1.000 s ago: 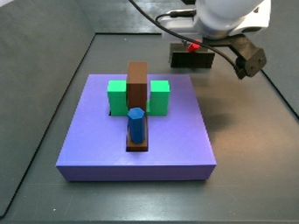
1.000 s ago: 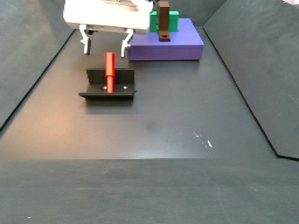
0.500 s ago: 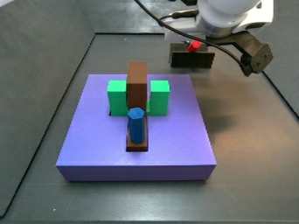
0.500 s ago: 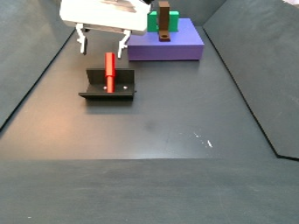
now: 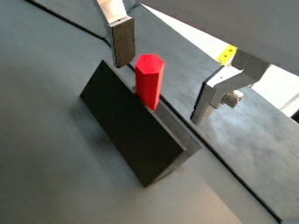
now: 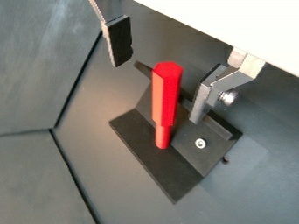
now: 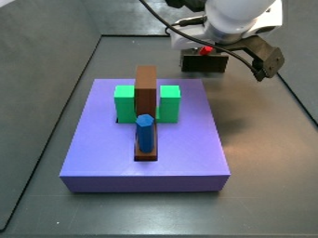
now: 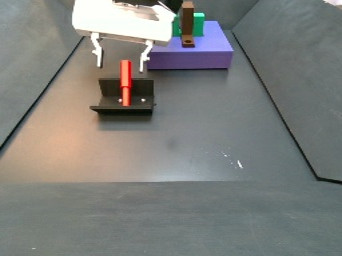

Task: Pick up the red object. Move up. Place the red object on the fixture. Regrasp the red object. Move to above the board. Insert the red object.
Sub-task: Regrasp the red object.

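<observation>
The red object [image 8: 126,80] rests on the fixture [image 8: 123,101], leaning against its upright. The gripper [image 8: 119,50] hovers just above, fingers [image 6: 118,40] spread wide and holding nothing. To regrasp, centre both pads about the peg, descend squarely, then close evenly to avoid tipping it.

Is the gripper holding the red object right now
No, the gripper is open above the fixture, both fingers clear of the red object leaning there.
</observation>
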Available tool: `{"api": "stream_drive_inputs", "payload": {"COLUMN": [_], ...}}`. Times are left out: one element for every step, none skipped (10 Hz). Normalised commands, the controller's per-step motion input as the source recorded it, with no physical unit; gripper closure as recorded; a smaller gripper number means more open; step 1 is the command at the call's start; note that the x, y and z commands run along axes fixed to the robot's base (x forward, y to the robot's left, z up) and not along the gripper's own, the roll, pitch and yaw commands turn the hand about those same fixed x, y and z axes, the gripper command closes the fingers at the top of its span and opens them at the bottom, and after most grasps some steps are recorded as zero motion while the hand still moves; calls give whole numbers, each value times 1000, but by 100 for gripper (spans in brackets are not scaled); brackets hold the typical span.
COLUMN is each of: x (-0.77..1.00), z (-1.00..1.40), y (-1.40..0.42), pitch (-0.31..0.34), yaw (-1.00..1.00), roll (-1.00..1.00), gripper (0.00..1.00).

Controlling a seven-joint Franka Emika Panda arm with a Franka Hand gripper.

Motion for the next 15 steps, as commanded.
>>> {"api": "stream_drive_inputs", "payload": {"x": [0, 14, 17, 0, 0, 34, 163, 166, 300, 0, -23, 0, 0, -3, -9], "z": [-103, -54, -49, -3, 0, 0, -131, -109, -89, 0, 0, 0, 0, 0, -11], "y": [0, 0, 0, 0, 0, -23, 0, 0, 0, 0, 83, 180, 106, 0, 0], "pitch": [40, 86, 91, 54, 0, 63, 714, 869, 720, -9, -277, -311, -306, -180, -80], "yaw": [440, 474, 451, 346, 0, 0, -271, -340, -323, 0, 3, 66, 80, 43, 0], "roll": [0, 54, 66, 80, 23, 57, 323, 354, 271, 0, -246, -346, -300, -80, 0], "gripper": [0, 0, 0, 0, 0, 0, 0, 0, 0, 0, 0, 0, 0, 0, 0]}}
